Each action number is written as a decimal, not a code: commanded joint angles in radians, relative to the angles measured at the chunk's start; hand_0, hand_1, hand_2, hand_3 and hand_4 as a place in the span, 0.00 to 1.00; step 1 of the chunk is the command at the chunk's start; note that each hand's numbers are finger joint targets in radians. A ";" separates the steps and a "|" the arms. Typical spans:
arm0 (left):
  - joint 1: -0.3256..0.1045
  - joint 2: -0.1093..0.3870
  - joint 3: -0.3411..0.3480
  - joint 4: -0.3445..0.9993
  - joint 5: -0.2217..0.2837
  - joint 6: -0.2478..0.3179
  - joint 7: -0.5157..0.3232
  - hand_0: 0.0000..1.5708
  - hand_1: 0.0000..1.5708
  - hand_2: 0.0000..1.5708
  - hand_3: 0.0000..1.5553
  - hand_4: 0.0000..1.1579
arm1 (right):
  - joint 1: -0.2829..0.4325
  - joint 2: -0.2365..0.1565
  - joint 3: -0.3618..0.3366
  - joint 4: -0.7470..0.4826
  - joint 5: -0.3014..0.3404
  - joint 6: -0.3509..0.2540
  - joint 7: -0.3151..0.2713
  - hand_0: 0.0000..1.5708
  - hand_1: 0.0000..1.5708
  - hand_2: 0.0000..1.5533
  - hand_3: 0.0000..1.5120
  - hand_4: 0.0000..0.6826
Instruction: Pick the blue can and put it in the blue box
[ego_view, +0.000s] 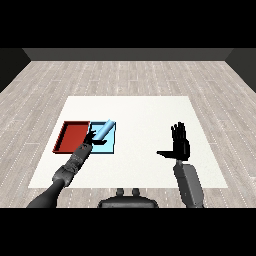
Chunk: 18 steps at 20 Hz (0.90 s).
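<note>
The blue can (105, 129) lies tilted over the light blue tray (116, 131), its upper end pointing up and to the right toward the tray's far edge, its lower end down in the left hand (93, 137). That hand is over the near left part of the tray, its black fingers curled round the lower end of the can. Whether the can touches the tray floor or hangs just above it I cannot tell. The left forearm (70, 167) runs in from the lower left corner, crossing the white worktop (145, 115) at a slant up to the tray.

The red tray (71, 136) sits just beside the light blue one, on its left, the two touching along one side. Both lie on the left half of the worktop.

The right hand (179, 145) is well apart from the trays, out over the right half of the worktop. It stands upright with straight fingers held close together and the thumb stuck out toward the left, holding nothing. Its grey forearm (189, 185) rises from the lower right
</note>
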 joint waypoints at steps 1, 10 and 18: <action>0.045 -0.001 0.014 0.030 0.003 0.099 -0.015 0.00 0.00 0.00 0.00 0.00 | -0.053 -0.006 -0.018 0.003 -0.018 0.002 0.029 0.00 0.00 0.00 0.00 0.00; 0.100 -0.005 0.177 -0.342 0.156 0.182 -0.480 0.00 0.00 0.00 0.00 0.00 | -0.019 0.016 0.014 -0.034 0.000 -0.003 0.026 0.00 0.00 0.00 0.00 0.00; 0.343 -0.080 0.103 -0.725 0.196 -0.058 -0.706 0.00 0.00 0.00 0.00 0.00 | 0.017 -0.060 -0.024 -0.058 -0.003 0.024 0.066 0.00 0.00 0.00 0.00 0.00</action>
